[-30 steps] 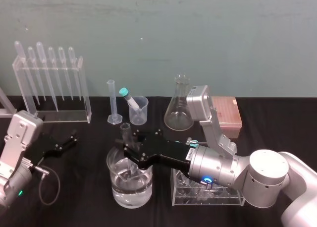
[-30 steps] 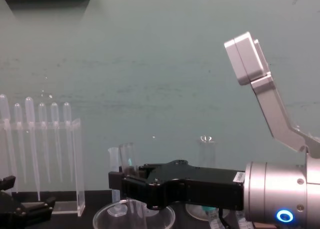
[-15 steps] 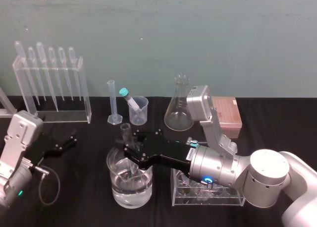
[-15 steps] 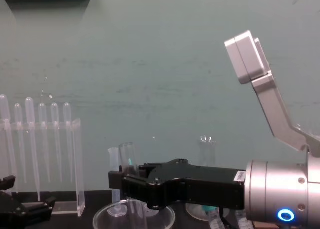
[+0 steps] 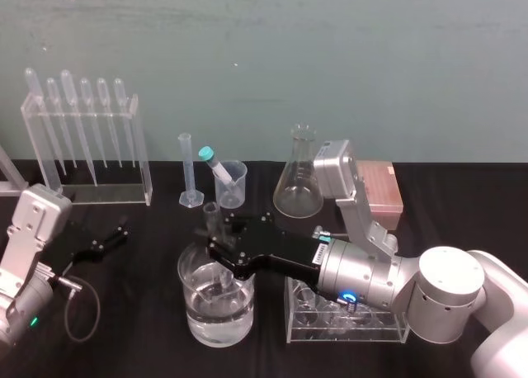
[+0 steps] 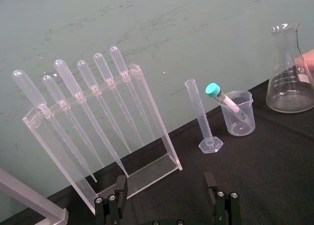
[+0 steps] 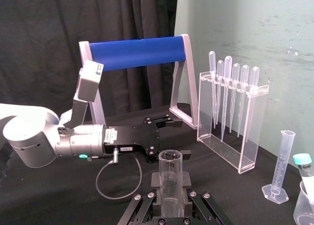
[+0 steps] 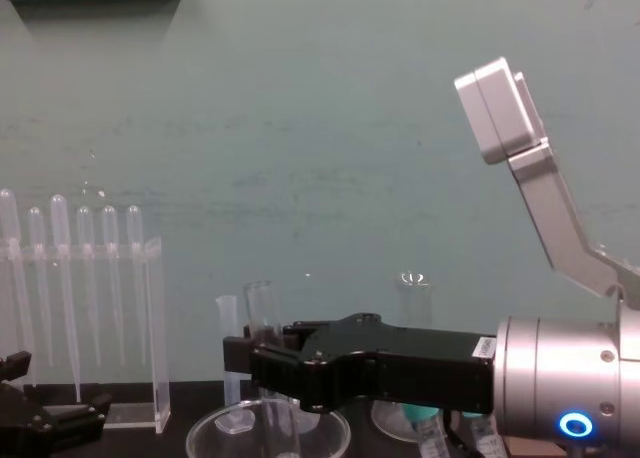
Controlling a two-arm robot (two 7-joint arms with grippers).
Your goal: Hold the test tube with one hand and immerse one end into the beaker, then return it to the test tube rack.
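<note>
- The right claw (image 5: 214,244) reaches across the middle of the black worktop (image 5: 140,312) and hangs over the big beaker (image 5: 198,312), its fingers closed on the test tube (image 5: 210,217).
- The test tube stands nearly upright, gripped around its middle. Its open mouth rises above the claw and its lower part goes down inside the beaker.
- The beaker holds clear water. The tube's bottom end seems to reach into the water, though the glass makes the tip hard to make out.
- The test tube rack (image 5: 388,333) sits just to the right of the beaker, under the right arm.
- The left claw (image 6: 165,183) lies low at the left side of the worktop, fingers spread wide and holding nothing.
- Along the back wall, from left to right, stand a pipette stand (image 5: 82,147), a measuring cylinder (image 5: 188,172), a small beaker (image 5: 235,188) with a teal-capped tube (image 5: 213,163) leaning in it, and a conical flask (image 5: 299,180).
</note>
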